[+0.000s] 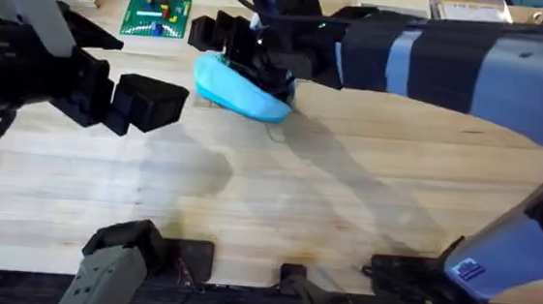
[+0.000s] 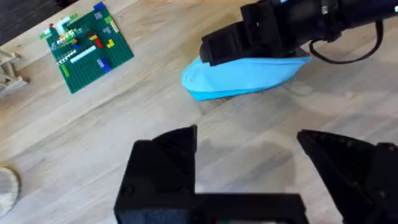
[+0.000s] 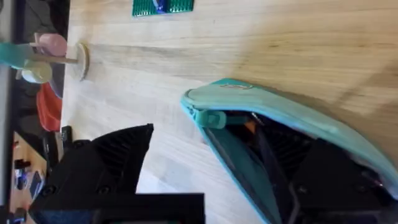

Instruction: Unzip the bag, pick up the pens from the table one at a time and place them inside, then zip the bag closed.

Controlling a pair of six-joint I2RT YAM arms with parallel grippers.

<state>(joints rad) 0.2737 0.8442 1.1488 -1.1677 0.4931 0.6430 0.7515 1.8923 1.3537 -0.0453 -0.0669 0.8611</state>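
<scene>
Bag point(image 3: 273, 124): unzipped, mouth gaping. Right gripper point(image 3: 249, 180): fingers apart, one inside; release low. Left gripper point(image 2: 261, 168): fingers apart, idle.

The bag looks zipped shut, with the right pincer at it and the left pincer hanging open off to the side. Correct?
Not quite. The bag is unzipped: the right wrist view shows its mouth gaping, dark lining inside. The rest holds: the right pincer is at the bag, and the left pincer hangs open off to the side.
</scene>
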